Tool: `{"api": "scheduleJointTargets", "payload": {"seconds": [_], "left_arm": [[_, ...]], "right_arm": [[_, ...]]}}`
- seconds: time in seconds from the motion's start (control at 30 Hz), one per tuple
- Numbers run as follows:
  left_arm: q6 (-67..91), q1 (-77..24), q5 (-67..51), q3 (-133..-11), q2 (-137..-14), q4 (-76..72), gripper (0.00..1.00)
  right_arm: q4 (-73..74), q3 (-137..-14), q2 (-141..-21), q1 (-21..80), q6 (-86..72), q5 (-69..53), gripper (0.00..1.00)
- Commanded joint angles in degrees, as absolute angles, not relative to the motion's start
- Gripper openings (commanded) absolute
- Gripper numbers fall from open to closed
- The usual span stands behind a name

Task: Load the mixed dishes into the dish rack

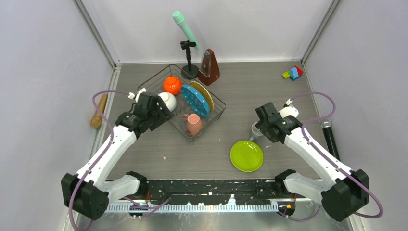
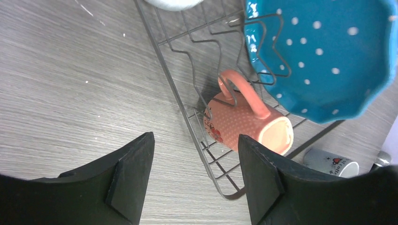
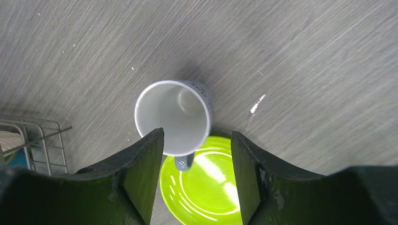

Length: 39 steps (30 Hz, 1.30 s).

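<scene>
The rack (image 1: 179,126) sits slantwise on the desk (image 1: 250,91), left of centre. An orange bowl (image 1: 172,85) is in its far corner; a white bowl (image 1: 168,100) is just beside it on the left side, partly hidden by the left hand (image 1: 153,108). The blue plate (image 1: 195,100) stands on edge among the prongs, tilted; the yellow plate (image 1: 206,95) stands just behind it, close against it. The pink mug (image 1: 194,124) stands upside down at the near end of the rack, handle uppermost in the wrist view.

The left hand hangs over the rack's left rim with its fingers (image 2: 136,159) wide apart and nothing between them; under the gap lie bare desk and the rack's edge wire.

The grey mug (image 3: 171,122) stands upright on the desk, well right of the rack and just beside the far edge of the green plate (image 1: 247,155); its handle points toward that plate. The right hand (image 3: 197,131) is above the mug with fingers spread, holding nothing; from its wrist view the mug's near rim lies between the tips, and whether either finger touches it I cannot tell.

A metronome (image 1: 209,67) and a mic stand (image 1: 187,48) stand just beyond the rack's far corner.
</scene>
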State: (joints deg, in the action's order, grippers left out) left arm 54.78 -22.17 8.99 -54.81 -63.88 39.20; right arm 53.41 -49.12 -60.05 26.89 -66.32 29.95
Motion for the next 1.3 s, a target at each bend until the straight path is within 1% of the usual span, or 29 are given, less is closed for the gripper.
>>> {"api": "scheduleJointTargets", "payload": {"seconds": [0.0,0.1,0.3,0.33,0.37,0.4,0.43,0.47,0.5,0.53,0.6,0.77,0.87,0.93,1.0,1.1,1.13,1.23,1.27], "left_arm": [[46.14,-21.71,9.00,-58.99,-60.37,42.23,0.68],[42.03,-21.58,5.55,-60.91,-60.30,42.93,0.69],[39.08,-21.31,0.36,-62.74,-61.45,42.89,0.71],[39.11,-21.28,-0.56,-62.75,-61.70,42.75,0.71],[39.10,-21.27,-1.71,-62.80,-61.92,42.58,0.71],[39.11,-21.27,-2.38,-62.84,-62.16,42.41,0.71],[39.11,-21.27,-2.91,-62.84,-62.34,42.24,0.71],[39.11,-21.27,-3.44,-62.84,-62.59,42.13,0.71],[39.11,-21.27,-3.89,-62.94,-62.72,41.91,0.71],[39.07,-21.27,-4.44,-62.98,-62.93,41.81,0.71],[38.96,-21.19,-5.53,-63.19,-63.32,41.68,0.71],[38.44,-20.97,-11.91,-64.55,-64.25,40.16,0.75],[38.56,-20.39,-20.47,-64.59,-64.35,36.57,0.86],[39.59,-19.71,-26.65,-63.71,-63.97,31.49,0.90],[41.70,-18.84,-31.44,-62.54,-63.59,24.58,0.93],[46.58,-17.47,-37.32,-61.46,-63.94,15.37,0.94],[48.35,-17.08,-39.14,-61.56,-64.72,12.56,0.94],[54.72,-16.36,-44.07,-62.60,-67.34,4.38,0.95],[57.28,-16.28,-45.44,-62.95,-68.33,1.54,0.96]], "right_arm": [[44.75,-47.35,-62.64,25.53,-66.14,28.58,0.60],[40.23,-45.55,-64.05,24.80,-65.45,26.80,0.59],[38.16,-44.14,-66.56,24.52,-65.40,26.35,0.53],[38.06,-44.04,-66.68,24.52,-65.44,26.25,0.48],[38.10,-44.04,-66.83,24.48,-65.34,26.22,0.45],[38.11,-44.10,-66.82,24.44,-65.23,26.26,0.38],[38.17,-44.15,-66.63,24.44,-65.20,26.39,0.33],[38.59,-44.50,-66.49,24.39,-65.12,26.51,0.25],[38.90,-44.75,-66.06,24.37,-64.90,26.67,0.20],[39.47,-45.22,-65.77,24.35,-64.75,26.69,0.10],[40.08,-46.14,-64.69,24.30,-63.56,26.48,0.02],[38.62,-49.21,-58.84,24.19,-55.60,23.90,0.00],[35.34,-51.30,-54.15,24.02,-49.60,20.76,0.00],[32.97,-52.54,-51.87,23.81,-46.82,17.07,0.00],[30.86,-54.17,-50.58,23.37,-45.42,10.50,0.00],[27.68,-57.19,-50.72,22.36,-44.87,1.68,0.00],[26.45,-58.64,-51.28,22.21,-45.08,-3.80,0.00],[18.51,-61.27,-53.11,21.83,-47.55,-13.25,0.00],[15.81,-61.40,-54.37,21.81,-49.48,-18.27,0.00]]}}
